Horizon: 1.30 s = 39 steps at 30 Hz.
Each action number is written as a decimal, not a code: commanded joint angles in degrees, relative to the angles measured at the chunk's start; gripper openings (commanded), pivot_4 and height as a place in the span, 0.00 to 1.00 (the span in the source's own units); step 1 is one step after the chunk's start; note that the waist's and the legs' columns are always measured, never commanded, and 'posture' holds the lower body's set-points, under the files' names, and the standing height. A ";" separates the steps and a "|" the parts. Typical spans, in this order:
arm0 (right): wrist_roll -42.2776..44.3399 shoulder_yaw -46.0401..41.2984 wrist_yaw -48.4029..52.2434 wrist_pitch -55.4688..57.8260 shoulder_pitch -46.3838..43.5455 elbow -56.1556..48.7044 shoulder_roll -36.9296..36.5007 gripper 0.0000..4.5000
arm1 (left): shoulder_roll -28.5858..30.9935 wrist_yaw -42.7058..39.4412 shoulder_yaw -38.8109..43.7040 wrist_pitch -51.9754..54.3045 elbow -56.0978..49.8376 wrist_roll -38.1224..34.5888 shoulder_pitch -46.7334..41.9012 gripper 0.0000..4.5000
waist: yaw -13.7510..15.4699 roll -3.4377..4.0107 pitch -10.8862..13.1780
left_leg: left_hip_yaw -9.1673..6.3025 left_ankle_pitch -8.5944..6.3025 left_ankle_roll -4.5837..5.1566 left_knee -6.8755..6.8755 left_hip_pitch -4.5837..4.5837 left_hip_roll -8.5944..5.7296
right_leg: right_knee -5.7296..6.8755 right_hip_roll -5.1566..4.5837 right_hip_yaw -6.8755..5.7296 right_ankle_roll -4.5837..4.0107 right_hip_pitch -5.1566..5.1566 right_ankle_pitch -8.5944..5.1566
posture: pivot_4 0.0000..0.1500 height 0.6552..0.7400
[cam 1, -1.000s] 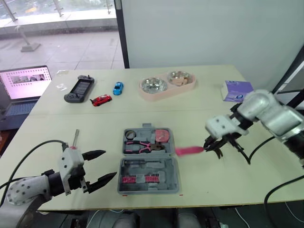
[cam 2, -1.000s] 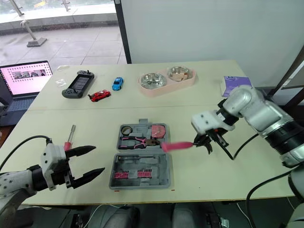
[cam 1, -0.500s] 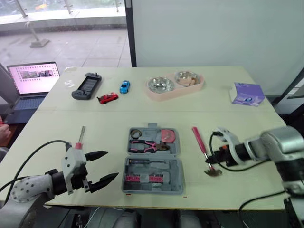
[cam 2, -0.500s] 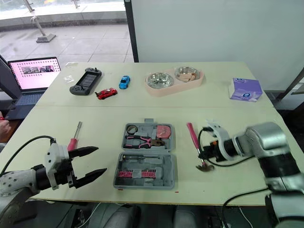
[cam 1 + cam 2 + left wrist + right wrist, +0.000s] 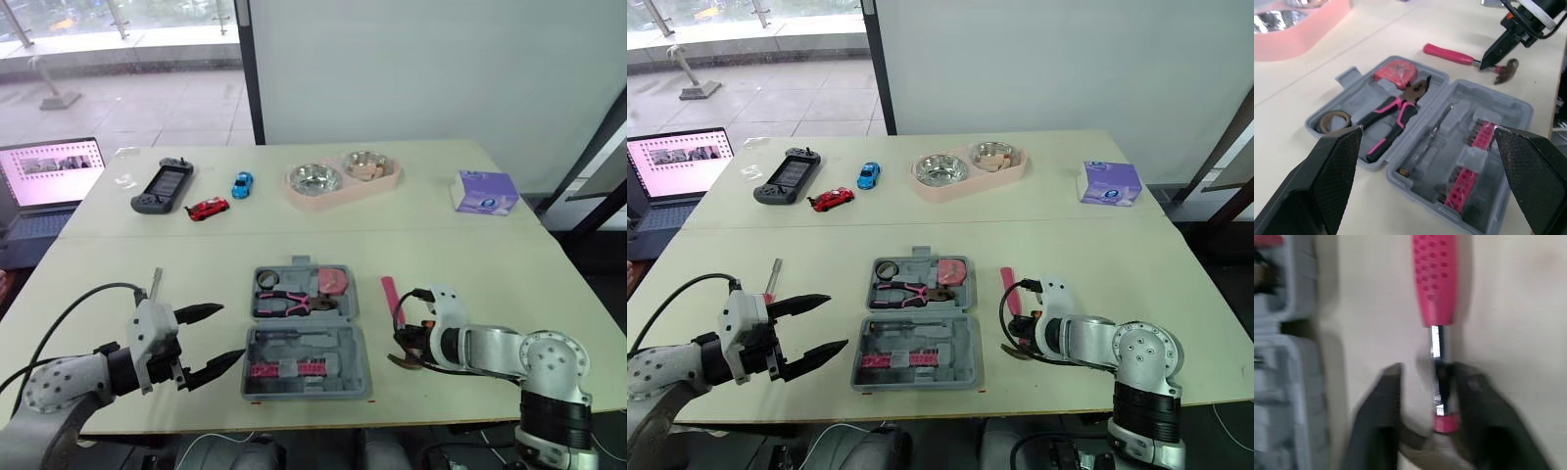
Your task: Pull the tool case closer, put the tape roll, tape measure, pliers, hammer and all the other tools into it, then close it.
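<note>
The grey tool case (image 5: 338,345) lies open at the table's front middle. Its far half holds the tape roll (image 5: 266,279), the pink-handled pliers (image 5: 289,302) and the pink tape measure (image 5: 335,279); pink bits (image 5: 289,369) sit in the near half. The pink-handled hammer (image 5: 390,292) lies on the table just right of the case. My right gripper (image 5: 407,341) is open, its fingers (image 5: 1378,421) on either side of the hammer's metal shaft (image 5: 1437,357). A screwdriver (image 5: 155,284) lies left of the case. My left gripper (image 5: 231,333) hovers open beside the case's left edge.
At the back of the table are a game controller (image 5: 163,186), a red toy car (image 5: 208,207), a blue toy car (image 5: 243,182), a pink double bowl (image 5: 343,176) and a purple box (image 5: 485,191). A laptop (image 5: 49,171) sits at the far left.
The right gripper held the hammer in the air beside the case; the hammer now lies on the table and the arm has dropped toward the front edge. The camera shifted and came back. The left gripper stayed put.
</note>
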 commanded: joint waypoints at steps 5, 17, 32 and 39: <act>-3.37 6.70 4.40 -4.58 4.11 -23.61 -6.38 0.98 | -0.27 -1.89 6.38 -4.21 1.26 -2.55 1.07 1.00 | 0.06 0.31 0.03 | -0.04 0.00 0.01 -0.01 -0.11 -0.01 | 0.00 0.00 -0.01 0.01 -0.11 -0.01 | 1.00 0.81; -40.48 29.79 20.25 -47.73 26.13 -24.20 -12.30 0.98 | 3.54 -14.43 9.10 -2.36 7.52 -8.67 4.46 1.00 | -0.05 0.24 -0.02 | 0.06 -0.04 0.07 -0.02 -0.05 0.02 | -0.02 0.02 0.04 -0.10 -0.06 -0.18 | 1.00 0.81; -50.59 29.39 26.81 -54.35 26.97 -6.10 -3.07 0.93 | 4.83 -21.28 8.49 -3.22 11.49 -9.86 1.52 1.00 | -0.07 0.05 -0.14 | 0.00 -0.04 0.07 -0.02 0.00 0.04 | -0.01 0.04 0.04 -0.13 -0.02 -0.18 | 1.00 0.81; -52.33 28.74 28.54 -53.60 26.26 -5.12 -0.87 0.45 | 5.93 -24.47 9.15 -2.79 12.67 -10.13 2.60 1.00 | -0.15 -0.32 -0.37 | 0.00 -0.04 0.07 -0.05 0.10 0.09 | -0.02 0.08 0.03 -0.14 0.04 -0.19 | 1.00 0.81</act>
